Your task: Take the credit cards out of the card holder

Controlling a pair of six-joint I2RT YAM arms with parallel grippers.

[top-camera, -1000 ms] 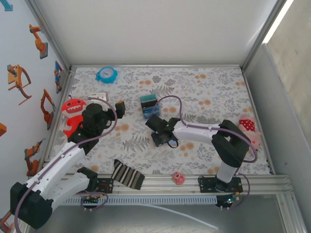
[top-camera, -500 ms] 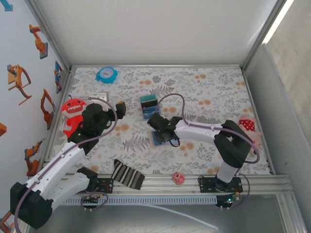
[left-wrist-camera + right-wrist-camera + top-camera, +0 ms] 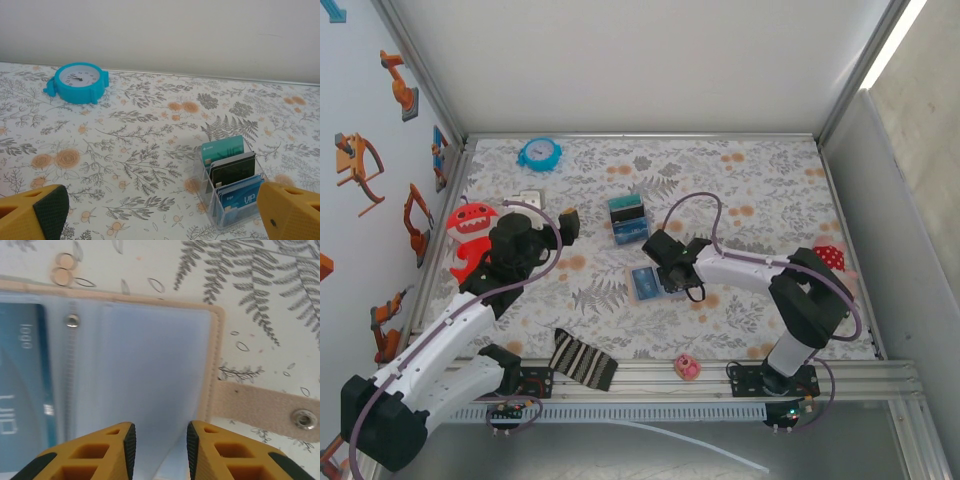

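Note:
The card holder (image 3: 647,284) lies open and flat mid-table, its pale blue panels (image 3: 150,365) rimmed in tan, a snap strap (image 3: 265,410) at its right. A blue credit card (image 3: 20,390) sits in its left panel. My right gripper (image 3: 667,277) hovers just over the holder's right panel; in the right wrist view the gripper (image 3: 161,432) is open, a loose pale blue leaf rising in the gap without touching either pad. My left gripper (image 3: 567,222) stands wide open and empty to the left; in the left wrist view it (image 3: 165,215) faces a clear rack.
A clear rack (image 3: 628,218) holding teal, black and blue cards (image 3: 231,177) stands behind the holder. A teal clock (image 3: 539,153) is at the back, a red monster toy (image 3: 470,235) at the left, a striped cloth (image 3: 582,360) and a pink toy (image 3: 687,366) near the front edge.
My right gripper's jaws have parted and it has shifted right and back, uncovering the card holder, which now lies open. The left arm has not moved.

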